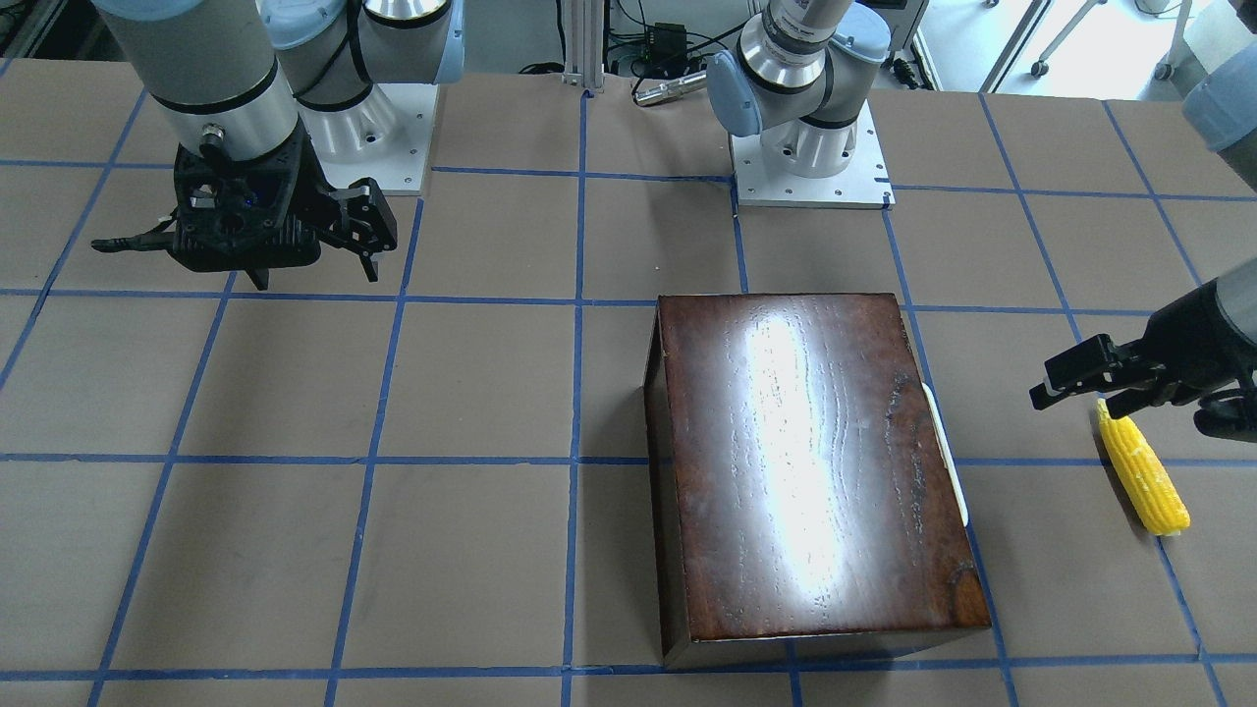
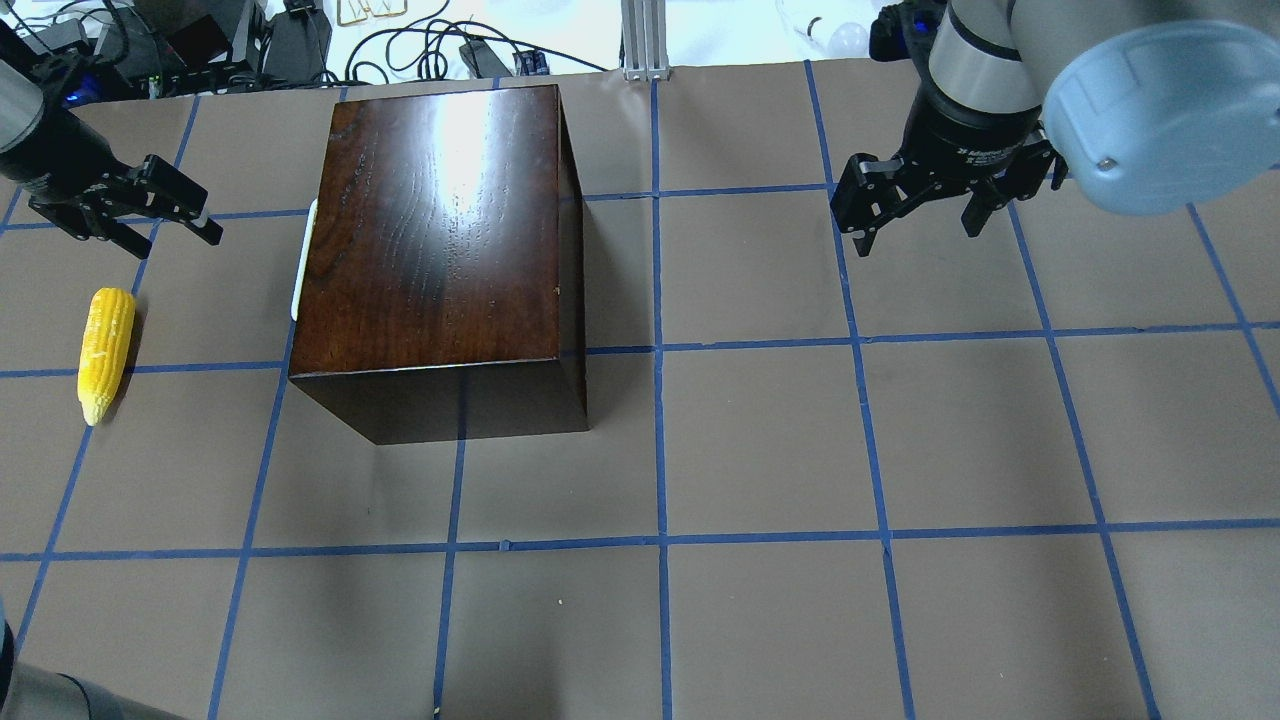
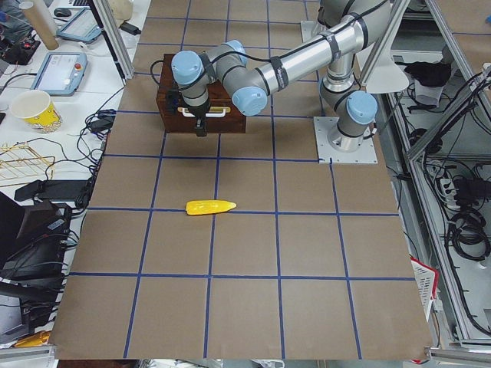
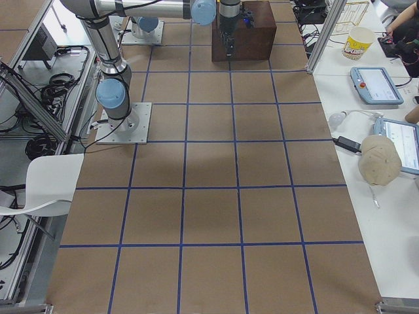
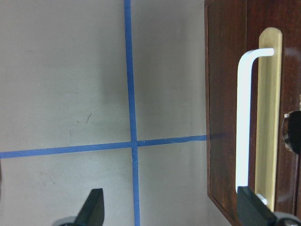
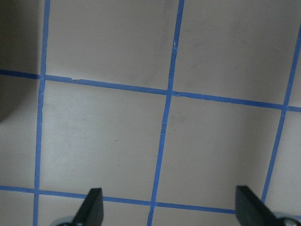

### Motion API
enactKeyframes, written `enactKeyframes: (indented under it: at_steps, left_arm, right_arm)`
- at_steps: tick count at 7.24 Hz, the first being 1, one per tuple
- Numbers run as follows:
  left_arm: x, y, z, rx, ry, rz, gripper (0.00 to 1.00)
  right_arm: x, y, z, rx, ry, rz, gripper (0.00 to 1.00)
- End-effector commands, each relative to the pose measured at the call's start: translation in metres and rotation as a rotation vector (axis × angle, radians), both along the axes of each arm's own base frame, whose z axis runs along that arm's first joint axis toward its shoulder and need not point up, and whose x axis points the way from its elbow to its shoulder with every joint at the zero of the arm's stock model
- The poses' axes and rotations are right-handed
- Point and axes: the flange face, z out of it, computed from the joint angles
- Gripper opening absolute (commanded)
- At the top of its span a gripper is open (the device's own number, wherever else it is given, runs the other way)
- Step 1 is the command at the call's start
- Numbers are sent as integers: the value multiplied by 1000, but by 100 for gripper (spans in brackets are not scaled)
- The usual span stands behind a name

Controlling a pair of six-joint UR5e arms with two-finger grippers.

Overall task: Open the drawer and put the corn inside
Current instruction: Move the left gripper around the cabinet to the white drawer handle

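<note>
The corn [image 2: 105,352] lies on the surface [image 2: 760,450], near the open, empty left pincer [image 5: 173,209] and apart from the box [image 2: 440,220]; the drawer [image 5: 225,117] sits shut inside it. The right pincer [image 2: 920,235], also open, hovers empty.

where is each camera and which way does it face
Left wrist: on the left arm, looking down past the open left gripper at the drawer handle.
Right wrist: above bare table; the open right gripper shows.
Overhead: behind the robot, looking forward and down; both grippers.
Front-facing: across the table, facing the robot; both arms.
Exterior left: left end; left arm near.
Exterior right: right end; right arm near.
Overhead and front-facing share the box and corn.
</note>
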Motion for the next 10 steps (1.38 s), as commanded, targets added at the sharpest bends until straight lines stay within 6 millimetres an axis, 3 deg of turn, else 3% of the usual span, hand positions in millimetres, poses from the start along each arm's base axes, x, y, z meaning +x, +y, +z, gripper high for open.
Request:
enactKeyframes:
  at_steps: [1, 7, 9, 10]
  left_arm:
    - [-18, -8, -20, -24, 8, -7, 100]
    - [-23, -21, -58, 2, 93, 0, 100]
    - [-27, -24, -60, 0, 93, -3, 100]
    - [-45, -27, -60, 7, 90, -9, 100]
  right_arm:
    - [0, 0, 0, 0, 0, 0, 100]
    - [0, 0, 0, 0, 0, 0, 100]
    - [0, 0, 0, 0, 0, 0, 100]
    - [-1, 0, 0, 0, 0, -3, 100]
